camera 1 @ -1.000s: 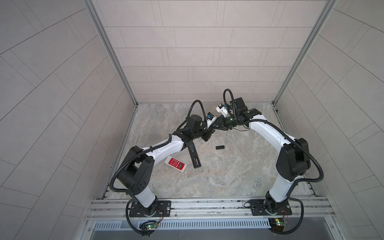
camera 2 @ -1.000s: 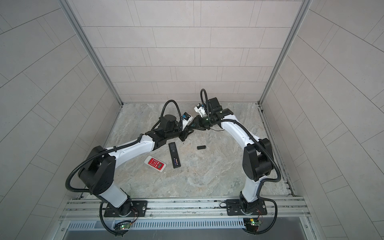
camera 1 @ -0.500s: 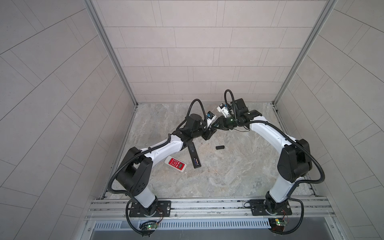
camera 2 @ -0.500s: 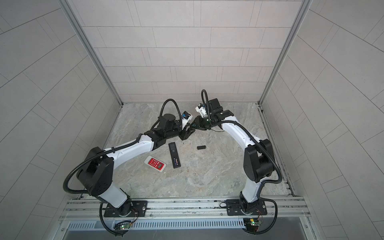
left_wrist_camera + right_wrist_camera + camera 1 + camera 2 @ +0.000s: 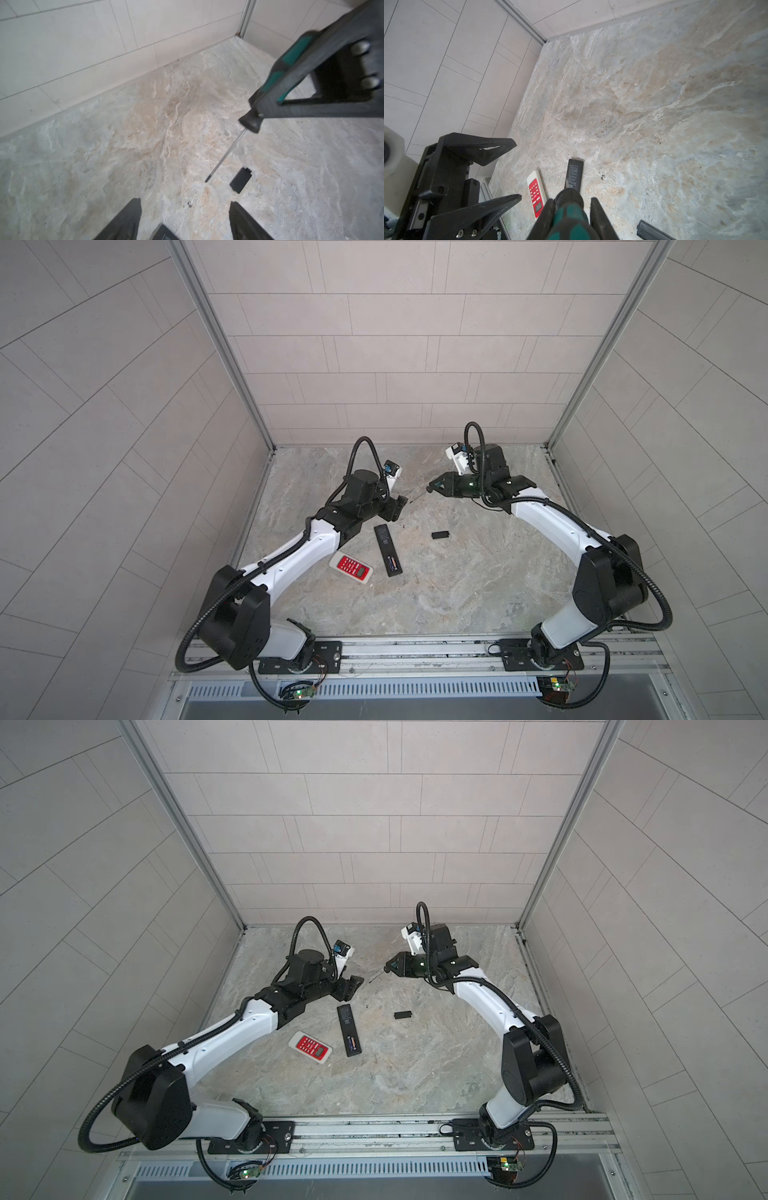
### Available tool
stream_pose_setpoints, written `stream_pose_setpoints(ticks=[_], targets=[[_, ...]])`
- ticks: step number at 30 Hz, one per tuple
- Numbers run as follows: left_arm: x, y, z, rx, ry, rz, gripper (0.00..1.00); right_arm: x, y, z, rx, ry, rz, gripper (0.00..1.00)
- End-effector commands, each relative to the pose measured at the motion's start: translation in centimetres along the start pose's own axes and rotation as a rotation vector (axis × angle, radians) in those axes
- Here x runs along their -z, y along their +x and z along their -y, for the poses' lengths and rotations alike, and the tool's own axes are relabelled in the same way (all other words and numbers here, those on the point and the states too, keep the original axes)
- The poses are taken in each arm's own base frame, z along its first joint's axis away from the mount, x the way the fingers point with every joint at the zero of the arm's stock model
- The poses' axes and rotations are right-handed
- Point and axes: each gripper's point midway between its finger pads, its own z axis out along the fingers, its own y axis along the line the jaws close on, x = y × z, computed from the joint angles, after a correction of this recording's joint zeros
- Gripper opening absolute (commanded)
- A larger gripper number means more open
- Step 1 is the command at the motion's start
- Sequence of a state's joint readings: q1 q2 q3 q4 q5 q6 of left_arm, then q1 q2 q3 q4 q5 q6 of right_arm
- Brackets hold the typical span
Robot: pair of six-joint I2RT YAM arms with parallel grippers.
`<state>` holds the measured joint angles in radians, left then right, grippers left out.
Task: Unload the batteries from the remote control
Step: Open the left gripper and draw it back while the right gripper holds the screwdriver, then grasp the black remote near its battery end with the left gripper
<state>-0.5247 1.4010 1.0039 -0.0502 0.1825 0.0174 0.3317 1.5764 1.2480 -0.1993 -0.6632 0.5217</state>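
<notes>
The black remote control [image 5: 385,548] [image 5: 348,1029] lies back up on the stone table. Its compartment at the near end is uncovered, and the batteries [image 5: 392,562] [image 5: 352,1042] sit inside it. My left gripper [image 5: 400,505] [image 5: 185,202] is open and empty, hovering just beyond the remote's far end. My right gripper [image 5: 432,488] [image 5: 572,200] is shut on the green-handled screwdriver [image 5: 569,216] [image 5: 295,54]. Its thin shaft [image 5: 226,153] points down toward the left gripper. The black remote [image 5: 574,174] also shows in the right wrist view; its batteries are hidden there.
A white remote with red keys [image 5: 351,567] [image 5: 536,193] lies left of the black one. A small black cover plate [image 5: 440,535] [image 5: 241,180] lies to its right. Tiled walls enclose the table at the back and on both sides.
The left gripper's jaws have opened and it has drawn a little away from the right gripper. The right gripper still holds the screwdriver and has barely moved.
</notes>
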Motion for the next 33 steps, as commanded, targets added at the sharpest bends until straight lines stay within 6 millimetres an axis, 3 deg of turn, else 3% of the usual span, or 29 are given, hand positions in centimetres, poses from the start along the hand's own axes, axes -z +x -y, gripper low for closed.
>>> stream_pose_setpoints(ticks=[1,8,11,14,18,27,33], targets=[[0.6,2.8,-2.7,0.086,-0.119,-0.142,0.79,1.4,-1.5,-0.7,0.077,0.023,0.115,0.18],[0.2,7.3,-3.8,0.152,-0.204,-0.452,0.93,1.0,3.5,1.1,0.166,0.155,0.0,0.18],[0.9,9.2,-3.8,0.186,-0.236,-0.598,0.94,1.3,4.5,1.7,0.162,0.175,-0.003,0.18],[1.2,11.0,-2.4,0.252,-0.242,-0.712,0.93,1.8,5.3,2.4,0.159,0.209,-0.002,0.18],[1.7,12.4,-1.5,0.326,-0.375,-0.768,0.94,2.5,5.9,2.9,0.161,0.234,-0.004,0.18],[0.9,15.5,2.8,0.552,-0.447,-0.789,0.95,3.9,7.5,3.3,0.161,0.252,0.003,0.18],[1.1,18.0,2.7,0.616,-0.566,-0.812,0.95,5.3,8.7,3.6,0.172,0.274,0.013,0.18]])
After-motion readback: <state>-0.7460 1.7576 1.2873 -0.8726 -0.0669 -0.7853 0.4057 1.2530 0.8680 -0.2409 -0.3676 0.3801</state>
